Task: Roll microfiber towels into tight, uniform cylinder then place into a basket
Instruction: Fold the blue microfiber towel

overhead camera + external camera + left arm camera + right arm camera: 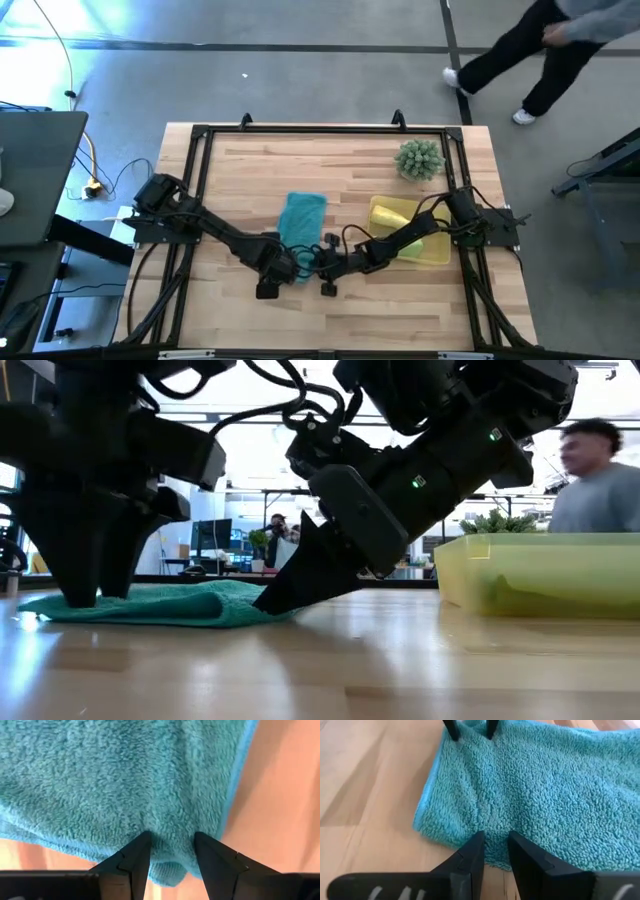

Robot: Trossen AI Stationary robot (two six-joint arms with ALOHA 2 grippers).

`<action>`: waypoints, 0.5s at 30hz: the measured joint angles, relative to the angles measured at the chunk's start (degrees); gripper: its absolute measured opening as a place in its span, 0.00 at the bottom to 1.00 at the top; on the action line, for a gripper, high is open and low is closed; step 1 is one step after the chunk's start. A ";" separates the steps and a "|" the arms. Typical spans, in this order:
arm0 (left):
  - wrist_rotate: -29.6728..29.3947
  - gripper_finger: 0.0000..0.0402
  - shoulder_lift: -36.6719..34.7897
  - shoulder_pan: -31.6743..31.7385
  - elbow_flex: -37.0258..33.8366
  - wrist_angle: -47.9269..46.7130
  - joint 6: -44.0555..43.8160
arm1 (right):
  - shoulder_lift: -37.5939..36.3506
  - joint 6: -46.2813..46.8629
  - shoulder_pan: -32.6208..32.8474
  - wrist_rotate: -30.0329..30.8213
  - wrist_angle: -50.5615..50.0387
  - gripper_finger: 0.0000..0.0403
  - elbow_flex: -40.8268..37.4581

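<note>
- The teal towel (303, 218) lies flat near the table's (250, 170) centre, its near edge under both grippers.
- The left gripper (170, 851), at the towel's 7 o'clock corner, holds its fingers parted over the teal pile.
- The right gripper (495, 851), at the 5 o'clock corner, is at the hem there, jaws narrowly parted.
- The yellow basket (436, 256) sits at 3 o'clock from the towel, holding the yellow and lime towels.
- A spiky green plant (419, 159) stands at 12 o'clock of the basket.
- A person (540, 50) walks beyond the table's far right corner.
</note>
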 joint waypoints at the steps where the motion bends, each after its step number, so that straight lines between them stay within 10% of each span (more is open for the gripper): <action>1: 0.18 0.36 -0.05 -0.02 0.01 0.54 -0.64 | -0.19 -1.03 0.00 -0.03 0.41 0.20 -0.02; 15: -2.63 0.36 -2.64 -1.46 5.85 -3.57 10.57 | -6.14 -8.79 1.25 -6.95 -0.04 0.20 -0.30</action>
